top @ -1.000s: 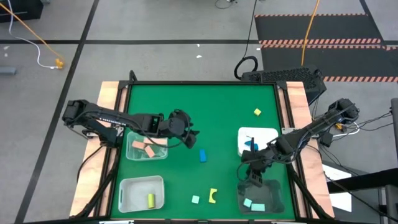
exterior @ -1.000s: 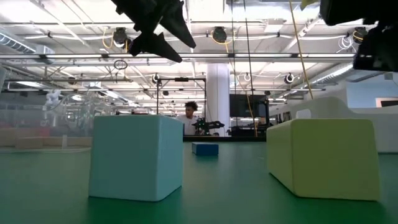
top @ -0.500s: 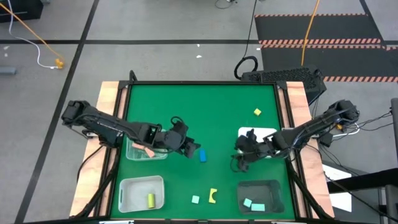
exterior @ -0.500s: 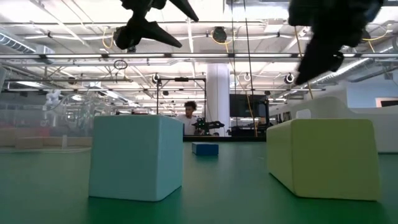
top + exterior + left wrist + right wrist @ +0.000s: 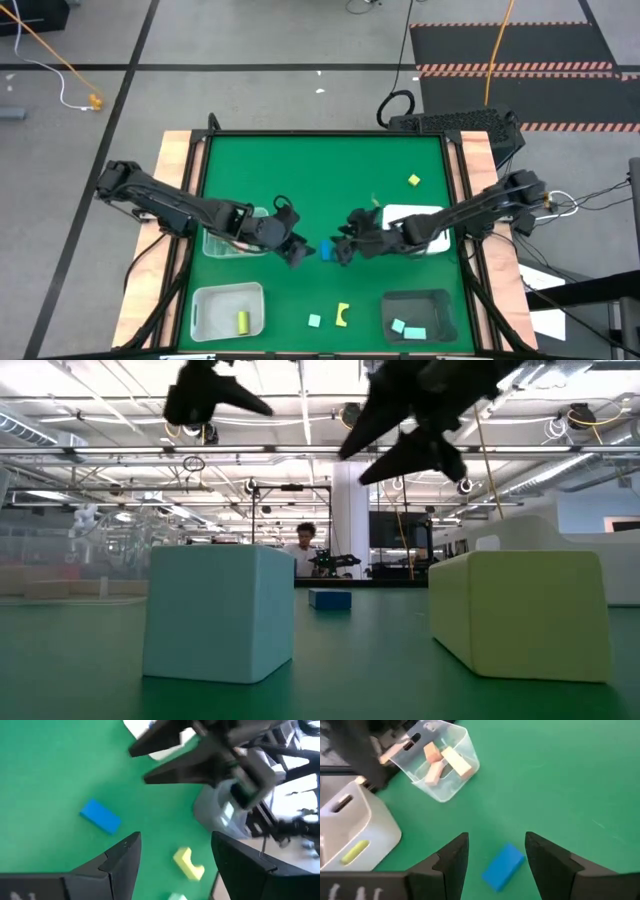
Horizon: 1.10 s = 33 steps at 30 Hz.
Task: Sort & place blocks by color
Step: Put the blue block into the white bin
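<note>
A blue block lies flat on the green table, between my two grippers. My left gripper hangs open just left of it, slanting down, with nothing between its fingers. My right gripper hangs open just right of it, slanting down toward it, also with nothing held. The blue block shows just ahead of the right fingers. A teal block and a yellow-green notched block lie near the front edge. A yellow block lies far right.
A clear tray holds salmon blocks. A white tray holds a yellow-green block. A dark tray at the near right holds teal blocks. A white tray stands at the right edge.
My right gripper has swung from above the dark tray toward the table's left and a little farther back, and it has tipped up from pointing down to slanting, ending beside the blue block. My left gripper has gone toward the near edge, rolling, to the block's other side.
</note>
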Available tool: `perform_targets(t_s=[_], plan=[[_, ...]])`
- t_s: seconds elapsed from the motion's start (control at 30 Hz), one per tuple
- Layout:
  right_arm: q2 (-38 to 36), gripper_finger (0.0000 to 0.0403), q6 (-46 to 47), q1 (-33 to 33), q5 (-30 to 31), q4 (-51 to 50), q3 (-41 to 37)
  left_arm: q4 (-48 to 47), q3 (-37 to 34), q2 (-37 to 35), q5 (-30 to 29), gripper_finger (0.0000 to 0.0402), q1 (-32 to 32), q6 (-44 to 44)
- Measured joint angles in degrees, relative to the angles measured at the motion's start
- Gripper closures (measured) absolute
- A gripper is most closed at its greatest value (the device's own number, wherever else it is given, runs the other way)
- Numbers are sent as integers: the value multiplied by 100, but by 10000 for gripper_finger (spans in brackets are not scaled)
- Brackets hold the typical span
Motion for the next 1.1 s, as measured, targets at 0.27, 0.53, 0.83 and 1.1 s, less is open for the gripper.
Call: perform_targets(t_s=[0.27,0.53,0.83,1.1], plan=[[1150,218,1078,-195,5,-1376,1179,-837,9,-616,8,160,-313,173],[1543,218,2110,-193,-40,-1447,1401,-1270,2,-1368,-176,160,-655,683],[1534,218,2578,-190,-339,-1570,1403,-1776,2,-1992,-419,160,-1001,901],[1793,218,2993,-128,-499,-1360,1403,-1928,2,-2117,-589,160,-1093,981]])
